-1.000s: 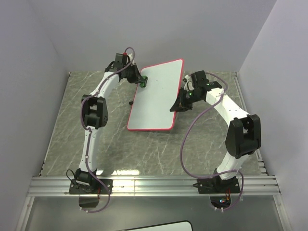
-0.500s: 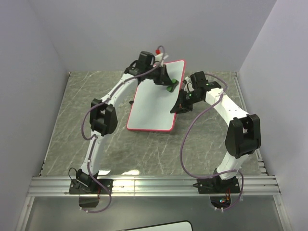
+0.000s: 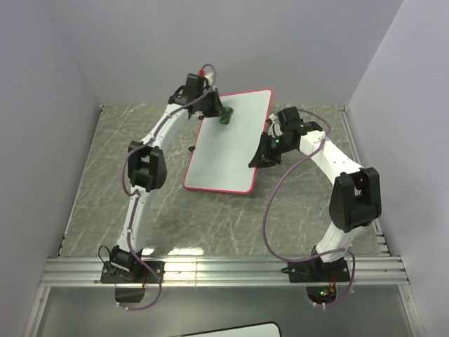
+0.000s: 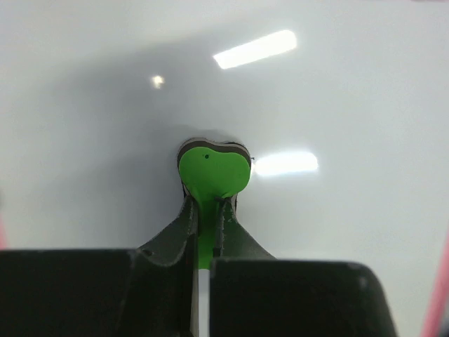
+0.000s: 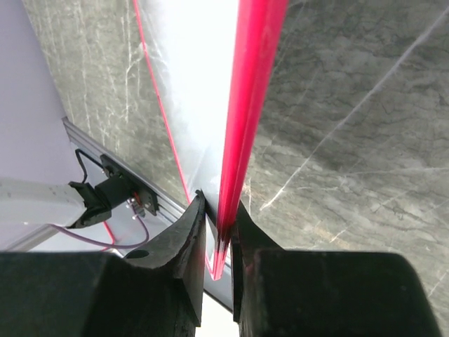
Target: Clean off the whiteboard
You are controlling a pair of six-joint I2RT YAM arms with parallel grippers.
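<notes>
Right claw pinches the whiteboard by its red rim; looks stiff, light, slick-faced (edge is the only handle). Left claw clamped tight on green eraser.

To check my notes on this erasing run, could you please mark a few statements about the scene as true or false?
1. The left fingers hold a green eraser. True.
2. The green eraser lies on the bare table, away from the whiteboard. False: it is over the whiteboard's far end.
3. The right fingers clamp the whiteboard's rim. True.
4. That rim is blue. False: it is red-pink.
</notes>
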